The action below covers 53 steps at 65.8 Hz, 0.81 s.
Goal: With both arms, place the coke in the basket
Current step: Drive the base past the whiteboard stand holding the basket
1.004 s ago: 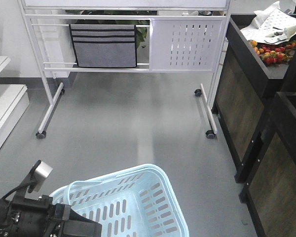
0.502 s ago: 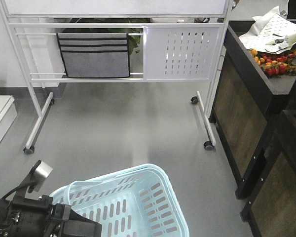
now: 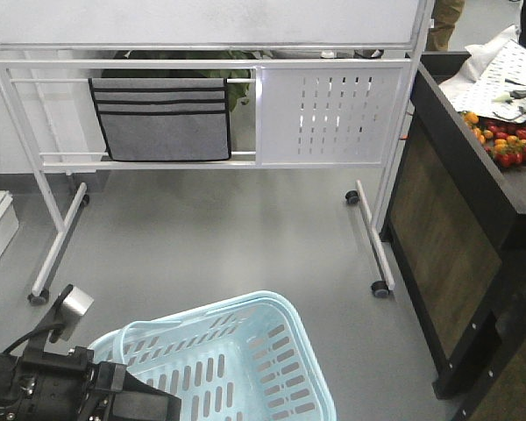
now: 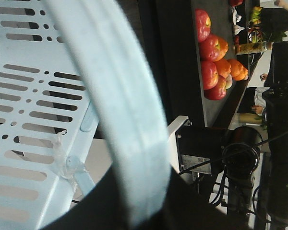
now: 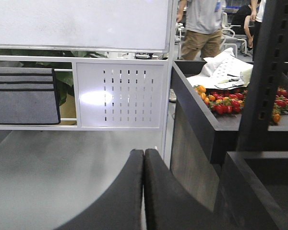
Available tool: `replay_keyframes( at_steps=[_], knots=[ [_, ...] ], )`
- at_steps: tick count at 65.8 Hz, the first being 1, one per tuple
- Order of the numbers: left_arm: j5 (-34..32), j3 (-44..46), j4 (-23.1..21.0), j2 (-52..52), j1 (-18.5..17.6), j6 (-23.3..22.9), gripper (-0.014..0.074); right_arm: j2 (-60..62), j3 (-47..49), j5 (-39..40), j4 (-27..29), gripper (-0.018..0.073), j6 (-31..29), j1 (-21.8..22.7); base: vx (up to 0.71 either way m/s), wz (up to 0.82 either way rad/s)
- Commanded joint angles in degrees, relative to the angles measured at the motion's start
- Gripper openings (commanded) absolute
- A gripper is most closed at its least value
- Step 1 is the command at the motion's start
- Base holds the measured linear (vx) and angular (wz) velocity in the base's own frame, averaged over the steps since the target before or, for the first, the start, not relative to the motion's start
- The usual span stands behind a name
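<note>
The light blue basket hangs at the bottom centre of the front view, tilted. Its slotted wall fills the left of the left wrist view. My left gripper is shut on the basket's pale blue handle, which runs between the dark jaws. In the front view the left arm sits at the bottom left beside the basket. My right gripper is shut with nothing between its fingers and points forward, almost level, near a black stand. The coke is out of view.
A white whiteboard stand on casters with a grey fabric pocket crosses the back. A black produce stand holding tomatoes and oranges lines the right side. A person stands behind it. Grey floor lies between.
The background has shifted: the whiteboard stand sits lower and its left leg further left, and the black stand has slid right. Basket and left arm keep their place in the frame.
</note>
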State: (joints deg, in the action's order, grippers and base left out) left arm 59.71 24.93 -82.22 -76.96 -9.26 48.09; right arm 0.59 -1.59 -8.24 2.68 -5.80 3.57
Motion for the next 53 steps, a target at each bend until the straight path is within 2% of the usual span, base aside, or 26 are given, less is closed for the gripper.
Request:
replay_keyframes(
  at_steps=[1, 53],
  knots=[
    [3.5, 1.1, -3.9, 1.5, -0.5, 0.4, -0.0007, 0.7, -0.5, 4.2, 0.0, -0.0010, -0.3, 0.3, 0.30, 0.03],
    [3.5, 1.1, -3.9, 1.5, -0.5, 0.4, -0.0007, 0.7, -0.5, 4.2, 0.0, -0.0010, -0.3, 0.3, 0.27, 0.02]
  ],
)
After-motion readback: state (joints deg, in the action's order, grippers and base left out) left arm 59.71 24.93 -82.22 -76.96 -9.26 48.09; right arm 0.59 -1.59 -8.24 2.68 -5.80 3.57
